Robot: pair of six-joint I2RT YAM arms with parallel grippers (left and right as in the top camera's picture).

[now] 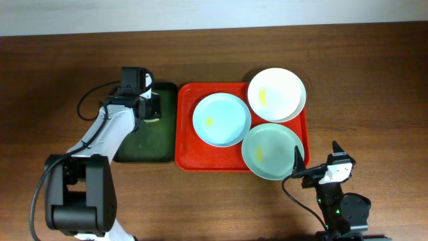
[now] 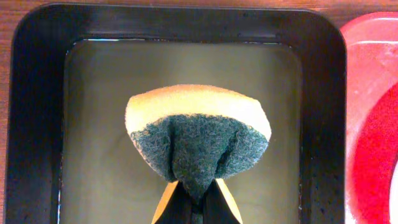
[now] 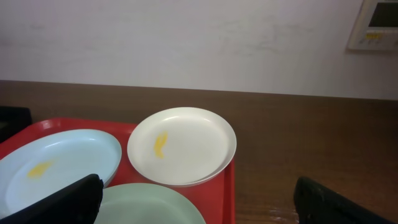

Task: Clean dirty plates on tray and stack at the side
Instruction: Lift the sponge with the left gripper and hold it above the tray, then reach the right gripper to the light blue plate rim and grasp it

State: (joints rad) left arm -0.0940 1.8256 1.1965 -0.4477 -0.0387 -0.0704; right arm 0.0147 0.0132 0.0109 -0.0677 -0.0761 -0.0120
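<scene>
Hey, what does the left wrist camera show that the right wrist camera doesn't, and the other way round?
Only the left wrist view: a sponge pinched in the shut left gripper, with the dark tray floor beneath it. Only the right wrist view: the white plate and pale green plate, the first smeared yellow, plus the wall behind. Both: the red tray and pale blue plate, just their edges in the left wrist view.
</scene>
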